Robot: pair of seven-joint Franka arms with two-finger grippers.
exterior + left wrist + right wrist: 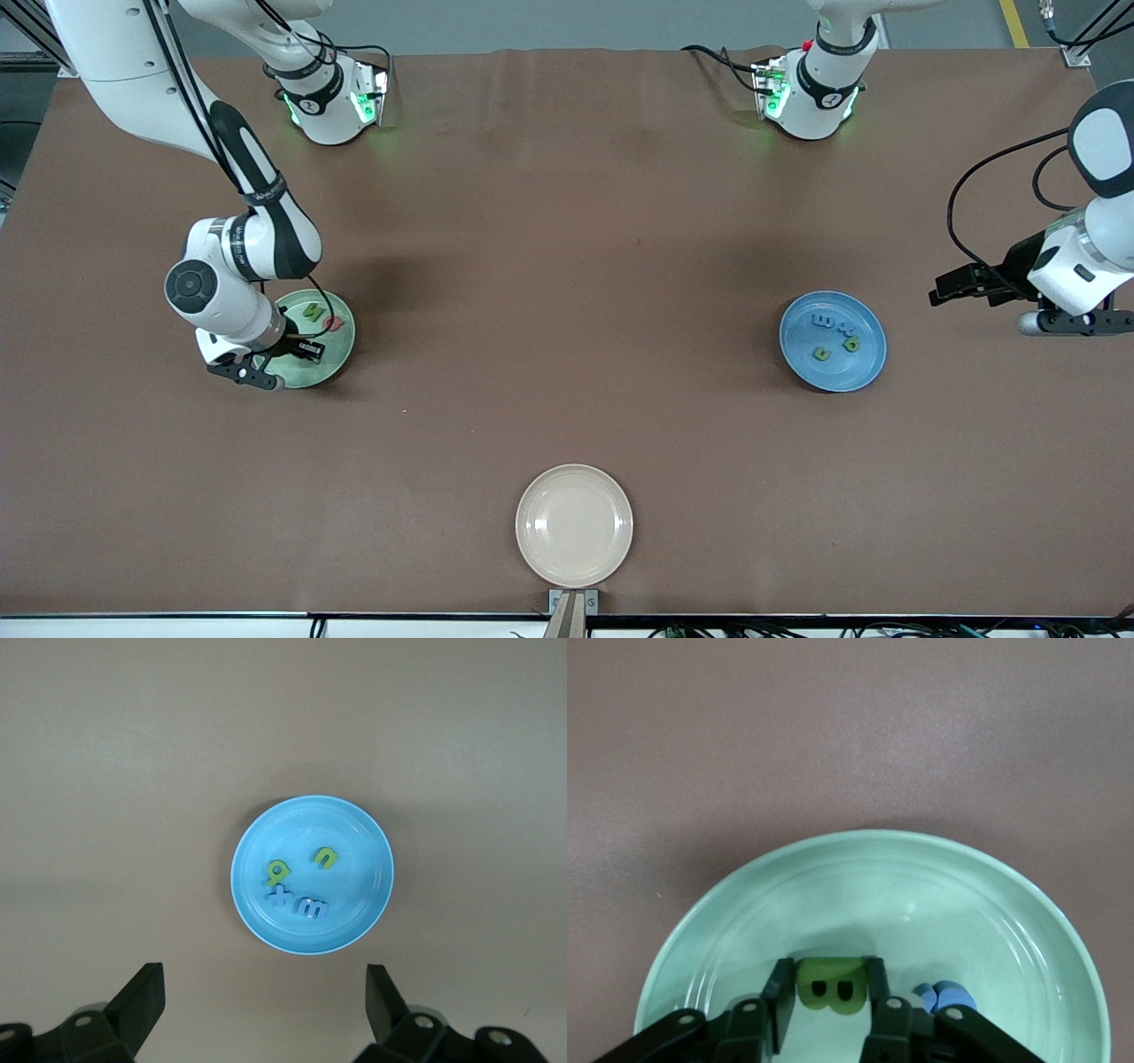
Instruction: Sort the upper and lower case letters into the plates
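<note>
The pale green plate (342,354) lies toward the right arm's end of the table. My right gripper (827,979) is down in it, fingers against both sides of a green letter B (831,990) that lies flat on the plate (877,895). A blue letter (946,997) sits beside the B. The front view shows the right gripper (306,350) plus a green letter (312,312) and a red letter (334,324). My left gripper (941,292) hangs open and holds nothing, beside the blue plate (864,372). That blue plate (354,833) holds two green letters (277,873) and two blue letters (312,908).
A cream-beige plate (574,525) with nothing on it sits near the table's front edge, midway between the two arms. Both arm bases (332,106) stand along the edge farthest from the front camera.
</note>
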